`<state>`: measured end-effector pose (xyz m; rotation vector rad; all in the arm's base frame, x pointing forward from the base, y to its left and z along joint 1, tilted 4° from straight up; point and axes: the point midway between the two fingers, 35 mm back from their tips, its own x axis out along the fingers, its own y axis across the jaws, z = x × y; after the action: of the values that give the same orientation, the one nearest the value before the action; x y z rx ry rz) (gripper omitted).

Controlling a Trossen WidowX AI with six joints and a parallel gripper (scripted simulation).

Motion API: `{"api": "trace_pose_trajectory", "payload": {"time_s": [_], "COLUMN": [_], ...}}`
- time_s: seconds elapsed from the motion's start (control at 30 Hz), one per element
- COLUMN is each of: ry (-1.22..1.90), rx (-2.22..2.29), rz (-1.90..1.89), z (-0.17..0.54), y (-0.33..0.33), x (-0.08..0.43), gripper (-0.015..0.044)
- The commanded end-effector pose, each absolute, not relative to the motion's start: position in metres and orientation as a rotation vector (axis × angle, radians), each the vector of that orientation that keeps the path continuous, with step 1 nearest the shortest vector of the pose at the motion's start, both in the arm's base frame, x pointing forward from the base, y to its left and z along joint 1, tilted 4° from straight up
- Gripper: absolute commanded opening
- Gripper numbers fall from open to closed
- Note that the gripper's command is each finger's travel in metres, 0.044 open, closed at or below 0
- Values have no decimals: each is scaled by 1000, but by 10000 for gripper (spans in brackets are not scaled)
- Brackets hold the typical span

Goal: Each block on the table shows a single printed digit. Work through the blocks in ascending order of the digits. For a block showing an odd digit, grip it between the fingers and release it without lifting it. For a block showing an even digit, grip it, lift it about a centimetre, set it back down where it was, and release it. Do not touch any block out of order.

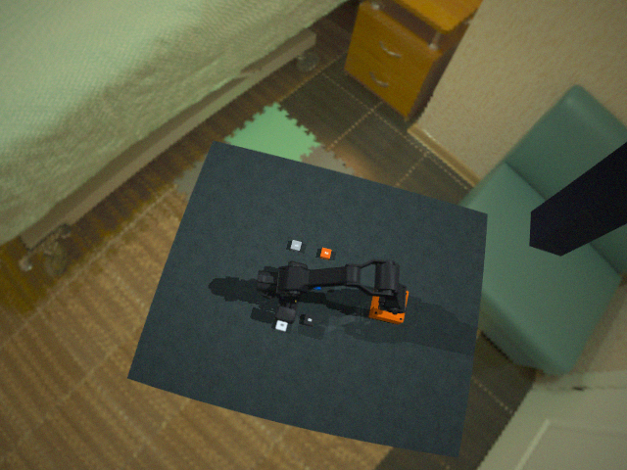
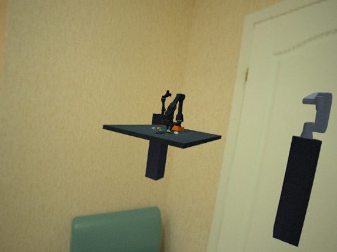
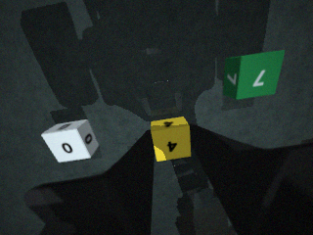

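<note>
My gripper (image 3: 169, 131) (image 2: 169, 129) is shut on the yellow block (image 3: 175, 142) (image 2: 169, 131) showing 4, which is held slightly above the table (image 1: 243, 202) (image 2: 132, 132). A white block (image 3: 67, 148) (image 1: 281, 326) (image 2: 175, 132) showing 0 stands left of the fingers in the wrist view. A green block (image 3: 259, 77) (image 2: 160, 129) showing 7 stands at the upper right there. A light grey block (image 1: 295, 245), an orange block (image 1: 325, 253), a black block (image 1: 309, 319) and a blue block (image 1: 317, 288), mostly under the arm, show tiny or hidden digits.
The arm (image 1: 329, 277) reaches over the blocks from its orange base (image 1: 387, 316) (image 2: 178, 128). The white and black blocks lie on one side of the arm, the light grey and orange blocks on the other. A bed and a green seat are beyond the table.
</note>
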<state>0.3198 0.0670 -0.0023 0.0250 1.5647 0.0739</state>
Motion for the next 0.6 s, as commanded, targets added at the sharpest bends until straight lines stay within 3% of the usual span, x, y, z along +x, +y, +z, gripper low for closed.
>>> {"api": "trace_pose_trajectory", "payload": {"time_s": [0.0,0.3,0.57], "ry": [1573,1573,1573], "rx": [28,28,28], "rz": [73,73,73], "z": [-9,-9,-9], "y": [67,67,67], "x": [318,318,318], "gripper": [120,120,330]}}
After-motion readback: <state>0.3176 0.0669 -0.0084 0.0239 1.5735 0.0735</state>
